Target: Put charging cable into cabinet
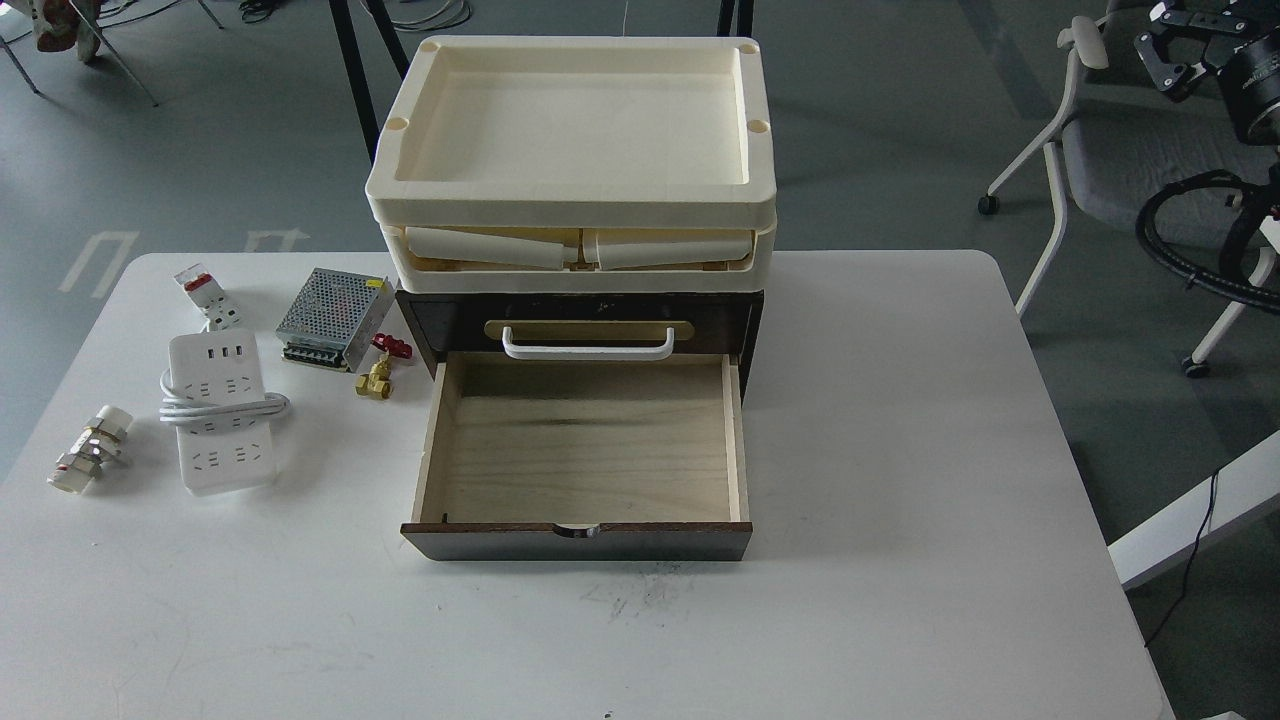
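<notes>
Drawer standing open, empty; power strip lying untouched on counter. Pick pending. Right end effector idling far off, jaw state unclear; left unseen.

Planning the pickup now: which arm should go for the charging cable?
Probably left. The charging cable lies on the table's left side, left of the open drawer. The only end effector in view, the right, is far off at upper right.

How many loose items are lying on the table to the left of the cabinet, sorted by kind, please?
Power strip with cord: 1
Metal power-supply box: 1
White-and-red breaker: 1
Brass valve with red handle: 1
White-ended metal fitting: 1
Total: 5
</notes>
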Available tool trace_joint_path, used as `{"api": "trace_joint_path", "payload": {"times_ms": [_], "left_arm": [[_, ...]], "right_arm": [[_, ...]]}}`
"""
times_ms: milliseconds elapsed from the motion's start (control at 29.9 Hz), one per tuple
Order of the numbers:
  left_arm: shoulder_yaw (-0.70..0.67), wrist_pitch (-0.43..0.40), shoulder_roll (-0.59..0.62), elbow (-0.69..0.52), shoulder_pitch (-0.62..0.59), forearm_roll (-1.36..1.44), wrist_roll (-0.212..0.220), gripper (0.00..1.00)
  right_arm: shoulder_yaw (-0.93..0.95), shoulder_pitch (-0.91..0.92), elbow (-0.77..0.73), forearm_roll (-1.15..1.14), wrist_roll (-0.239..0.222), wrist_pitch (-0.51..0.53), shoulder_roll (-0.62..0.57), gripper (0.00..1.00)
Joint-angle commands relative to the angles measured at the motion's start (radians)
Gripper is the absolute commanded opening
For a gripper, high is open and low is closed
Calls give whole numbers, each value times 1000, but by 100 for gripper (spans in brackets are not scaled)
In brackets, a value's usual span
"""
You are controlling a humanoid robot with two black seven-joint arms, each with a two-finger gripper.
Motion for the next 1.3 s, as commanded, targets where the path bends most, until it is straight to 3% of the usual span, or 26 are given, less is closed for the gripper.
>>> {"api": "trace_joint_path", "payload": {"times_ms": [0, 33, 134, 201, 435, 535, 669, 802, 903, 1036, 1271], "left_arm": [[7, 0, -47, 98, 2, 4, 12, 100], [14, 0, -48, 109, 5, 7, 28, 100], [24, 0, -48, 117, 5, 4, 130, 100], [18, 0, -47, 127, 2, -7, 155, 100], [2, 0, -74, 153, 16, -30, 152, 100], [-24, 0, -74, 153, 16, -65, 129, 100], [-139, 0, -70, 74, 45, -97, 68, 100], [-318, 0, -70, 68, 50, -106, 59, 100], [-371, 0, -68, 34, 57, -111, 49, 100], [-369, 0, -50, -159, 137, -99, 48, 100], [-371, 0, 290, -687, 255, 111, 49, 100]], "right_arm": [[6, -23, 3, 2, 0, 0, -21, 100], [10, -27, 3, 2, 0, 0, -26, 100], [20, -22, -5, 2, -2, 0, -29, 100], [31, -16, -5, 2, -3, 0, -35, 100], [31, -13, -1, 2, -3, 0, -48, 100], [33, -14, -1, 2, -3, 0, -48, 100], [36, -13, -1, 2, -3, 0, -45, 100], [45, -13, -1, 2, -2, 0, -35, 100], [46, -11, -1, 2, -2, 0, -34, 100], [45, -11, 11, 2, -2, 0, -32, 100], [45, -14, 37, 2, -2, 0, -25, 100]]}}
